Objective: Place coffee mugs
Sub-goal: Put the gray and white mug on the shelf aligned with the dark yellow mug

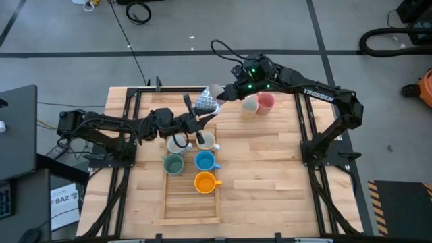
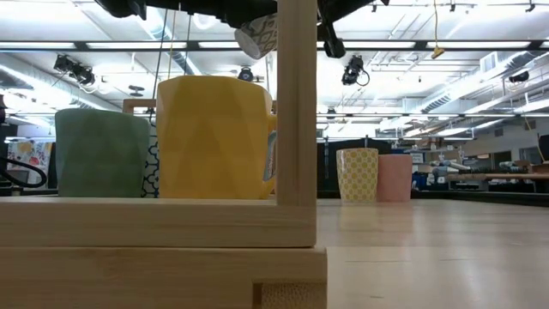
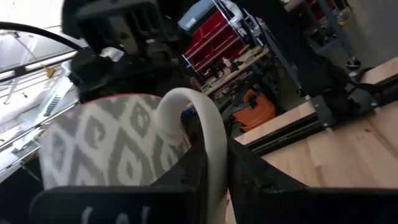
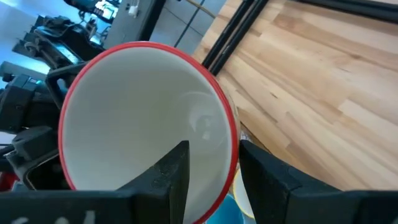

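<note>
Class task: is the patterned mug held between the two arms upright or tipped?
Tipped: the patterned mug hangs in the air, tilted in the low view.

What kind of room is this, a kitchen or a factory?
Most likely a robotics lab or workshop: bright strip ceiling lights over an open hall, red storage bins on metal shelving, and black cables on the grey floor around the wooden table.
</note>
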Controlling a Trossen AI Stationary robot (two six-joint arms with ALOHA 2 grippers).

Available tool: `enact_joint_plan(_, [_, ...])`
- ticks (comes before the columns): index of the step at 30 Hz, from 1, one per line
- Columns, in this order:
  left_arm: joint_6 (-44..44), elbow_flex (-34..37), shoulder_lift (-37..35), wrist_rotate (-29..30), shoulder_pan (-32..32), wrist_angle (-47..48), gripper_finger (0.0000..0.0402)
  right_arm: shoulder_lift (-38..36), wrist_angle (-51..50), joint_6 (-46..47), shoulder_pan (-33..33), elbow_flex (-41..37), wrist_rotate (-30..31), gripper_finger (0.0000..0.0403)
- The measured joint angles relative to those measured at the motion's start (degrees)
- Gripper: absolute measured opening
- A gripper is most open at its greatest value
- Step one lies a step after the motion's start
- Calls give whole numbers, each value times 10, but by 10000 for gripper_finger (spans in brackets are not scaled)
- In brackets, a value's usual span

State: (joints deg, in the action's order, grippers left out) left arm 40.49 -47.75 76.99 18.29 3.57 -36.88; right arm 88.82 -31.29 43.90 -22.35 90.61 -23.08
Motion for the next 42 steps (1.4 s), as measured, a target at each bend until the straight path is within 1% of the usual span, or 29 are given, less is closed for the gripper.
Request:
enact_joint_plan(10, [-6, 0, 0, 2, -1, 12, 44, 0, -3, -5, 0, 0, -5, 144])
enact_joint_plan(13, [-8, 0, 0, -9, -4, 18, 41, -3, -5, -21, -7, 0, -13, 144])
enact_joint_plan(18, [-16, 0, 0, -3, -12, 21, 36, -21, -6, -43, -18, 0, -39, 144])
enact_joint_plan(25, [-67, 0, -1, -7, -17, 14, 34, -51, -14, -63, -25, -1, -70, 144])
enact_joint_plan(29, [-69, 0, -1, -10, -22, 15, 24, -65, -38, -79, -25, -1, -70, 144])
enact_joint_plan(37, [-73, 0, -1, -13, -23, 3, 24, -75, -98, -106, -24, -1, -53, 144])
enact_joint_plan(40, [-99, 0, -1, -17, -23, 3, 24, -75, -129, -129, -24, -1, -45, 144])
enact_joint_plan(42, [-121, 0, -1, -34, -23, 4, 24, -75, -150, -147, -24, -1, -34, 144])
